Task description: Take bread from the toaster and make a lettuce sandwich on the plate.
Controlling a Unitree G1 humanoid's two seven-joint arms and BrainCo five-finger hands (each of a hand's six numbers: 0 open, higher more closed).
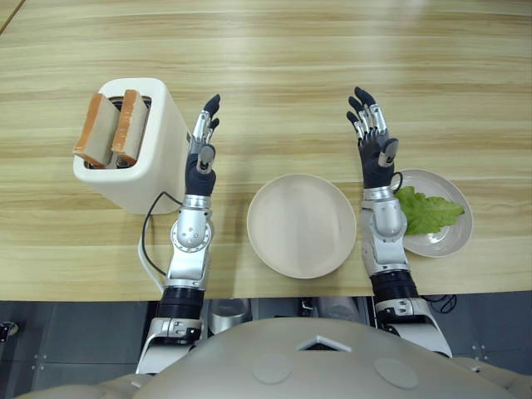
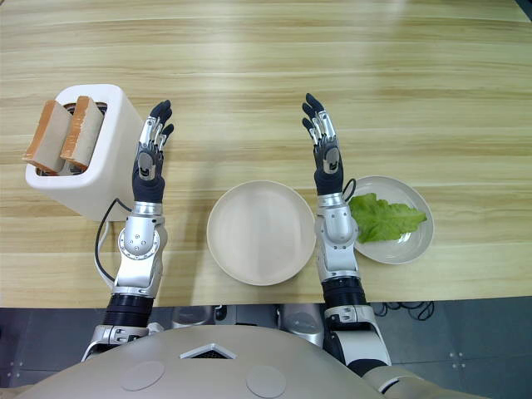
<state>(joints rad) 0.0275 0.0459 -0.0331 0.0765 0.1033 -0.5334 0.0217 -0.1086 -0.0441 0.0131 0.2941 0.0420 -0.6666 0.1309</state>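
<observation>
Two slices of bread [image 1: 96, 130] stand up out of the white toaster [image 1: 150, 170], side by side, tops leaning a bit toward the table's left edge, crusts brown. Toaster sits on the left part of the wooden table [image 1: 332, 66], nearer the front edge than the far one. Its cord [image 1: 144, 234] loops off the toaster's front-right corner & runs toward the front edge.

Left hand [image 1: 203, 150] is just beside the toaster's right wall, released, fingers straight & pointing to the far edge, nothing in it. Can't tell if it touches the wall.

Beige plate [image 1: 301, 226] lies by the front edge, approx. mid-table, btwn the two forearms.

Right hand [image 1: 373, 137] is past that plate's far-right rim, likewise released, fingers straight, pointing to the far edge, nothing held.

Smaller plate [image 1: 440, 246] sits just right of the right forearm, near the front edge, w/ one green lettuce leaf [image 1: 426, 211] lying across it, one end by the wrist, the other reaching toward its right rim.
</observation>
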